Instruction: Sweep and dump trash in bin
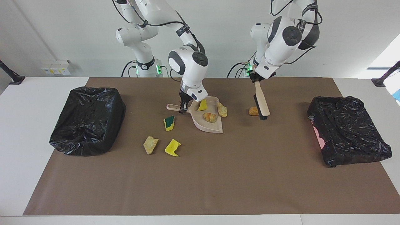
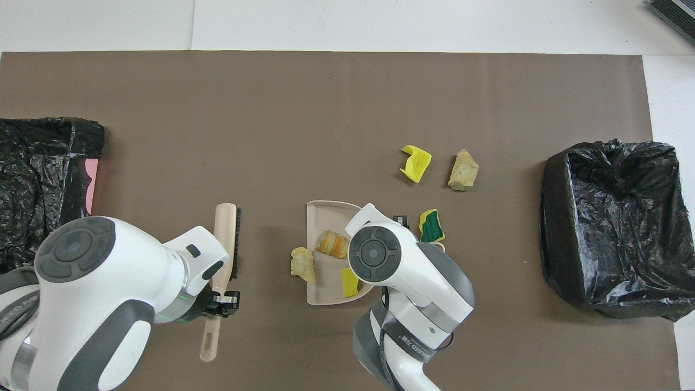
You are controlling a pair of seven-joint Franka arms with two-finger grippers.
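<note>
Clamped on the handle of the beige dustpan [image 1: 208, 120], the right gripper [image 1: 183, 108] holds the pan flat on the brown mat [image 1: 200, 181] near the middle of the table, close to the robots. Its fingers are shut on the thin handle, which sticks out toward the right arm's end. In the pan lie a yellow sponge piece [image 1: 202, 105] and an orange-brown foam chunk [image 1: 210, 117]; a tan chunk [image 1: 222, 110] sits at the pan's open edge, half on it, toward the left arm's end.

Toward that end, the left gripper [image 1: 255, 77] is closed on the handle of the brush [image 1: 261, 103], which hangs tilted with its dark bristles low over the mat. A brown chunk [image 1: 253, 111] lies just beside the bristles, partly covered by the brush head in the facing view and hidden under the arm in the overhead one; whether they touch I cannot tell.

Three more scraps lie loose on the mat toward the right arm's end of the pan: a green-faced sponge [image 1: 169, 123] just beside the handle, and farther from the robots a tan crumbly chunk [image 1: 150, 145] with a yellow sponge scrap [image 1: 172, 147] next to it.

Two bins lined with black bags stand at the table's ends, the right-end bin [image 1: 89, 120] and the left-end bin [image 1: 348, 129], both well apart from the scraps
</note>
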